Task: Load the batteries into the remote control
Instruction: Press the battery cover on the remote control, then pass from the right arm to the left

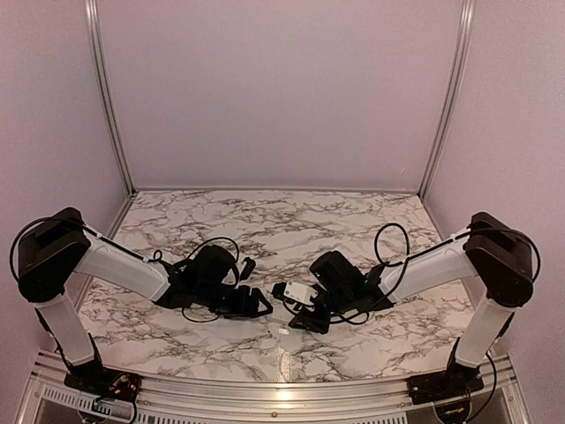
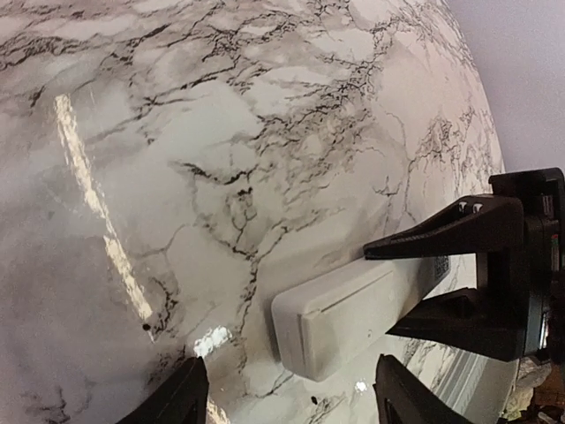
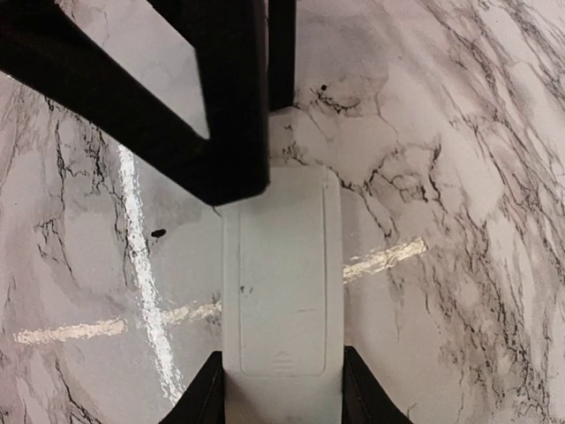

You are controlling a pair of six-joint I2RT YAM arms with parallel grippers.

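Observation:
The white remote control [image 3: 282,283] shows its back, with the battery cover shut and a small ridged arrow mark near my right gripper. My right gripper [image 3: 282,396] is shut on the remote's sides at one end and holds it low over the marble table [image 1: 265,221]. It also shows in the top view [image 1: 298,292] and the left wrist view [image 2: 353,314]. My left gripper [image 2: 287,402] is open and empty, its jaws wide apart just short of the remote's free end. The batteries are out of view.
The right gripper's black fingers [image 2: 459,234] clamp the remote in the left wrist view. The left gripper's fingers [image 3: 212,115] hang over the remote's far end. A tiny dark speck [image 3: 159,233] lies on the marble beside the remote. Pale walls enclose the table.

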